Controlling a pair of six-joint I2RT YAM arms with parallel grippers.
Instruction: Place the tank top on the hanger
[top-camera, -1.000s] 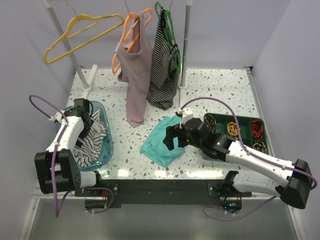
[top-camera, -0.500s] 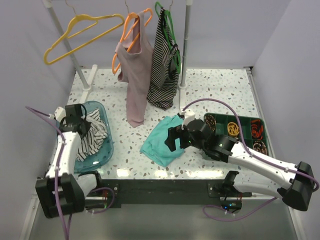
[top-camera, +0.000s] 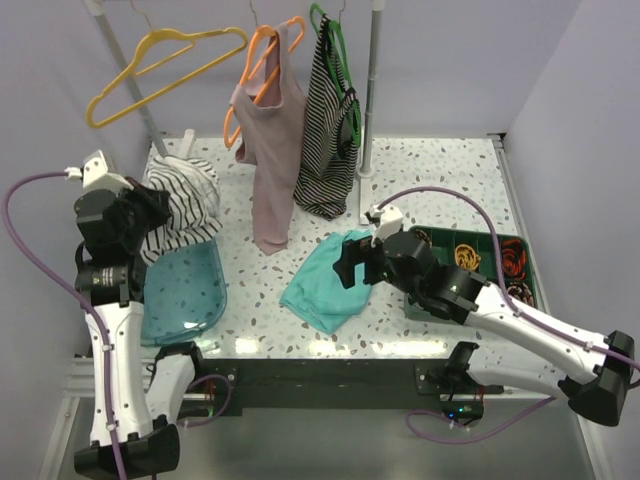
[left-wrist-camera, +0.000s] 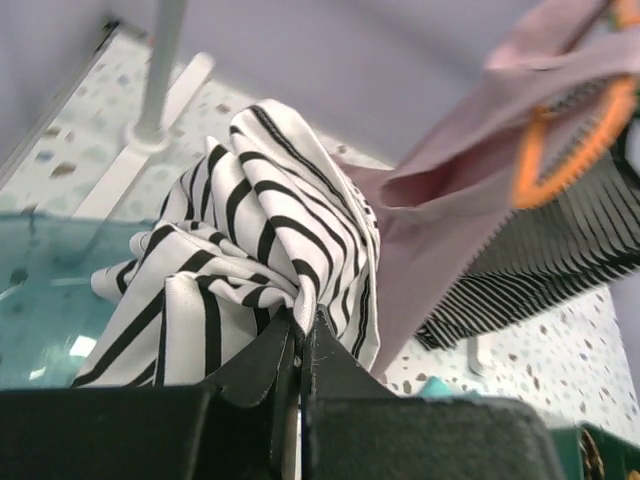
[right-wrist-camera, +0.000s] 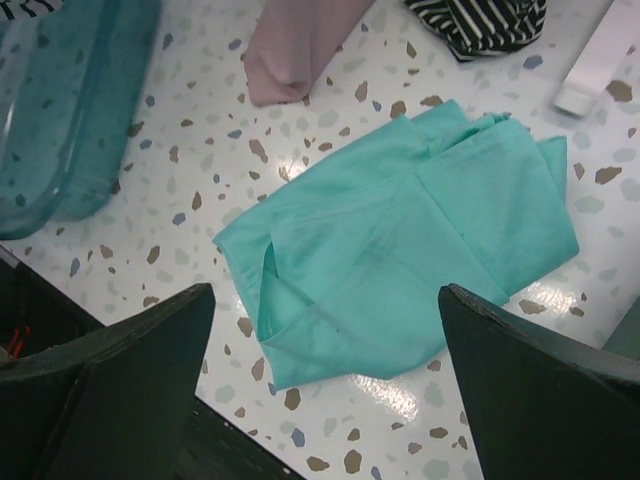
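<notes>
BENCH-TOP RIG: The left tool (left-wrist-camera: 300, 335), clamped on the single white striped tank top (left-wrist-camera: 250, 230), holds it bunched in the air beyond one teal basin (top-camera: 185, 295). Three hangers hang from the rail: the yellow hanger (top-camera: 195, 37) is bare, the orange hanger (top-camera: 262, 55) and green hanger (top-camera: 330, 45) each carry a top. The right tool (right-wrist-camera: 325, 310), fingers wide apart, hovers over one teal cloth (right-wrist-camera: 400, 260).

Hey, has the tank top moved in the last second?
Yes. The tank top has left the bin, lifted toward the left pole, pinched in the left gripper.
</notes>
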